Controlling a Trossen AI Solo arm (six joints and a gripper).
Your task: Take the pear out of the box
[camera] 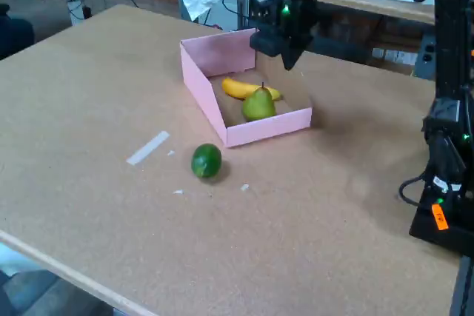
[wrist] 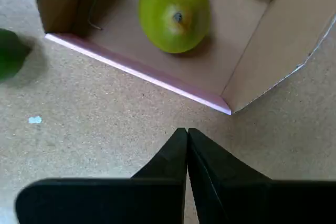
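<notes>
box (camera: 209, 55): 1; pear (camera: 258, 104): 1; banana (camera: 238, 88): 1; lime (camera: 207, 160): 1

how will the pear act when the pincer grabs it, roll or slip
The pear stands stem-up on its wide base in the box, so a push would probably tip it. Its smooth, tapering skin may slip. The banana could block rolling.
</notes>
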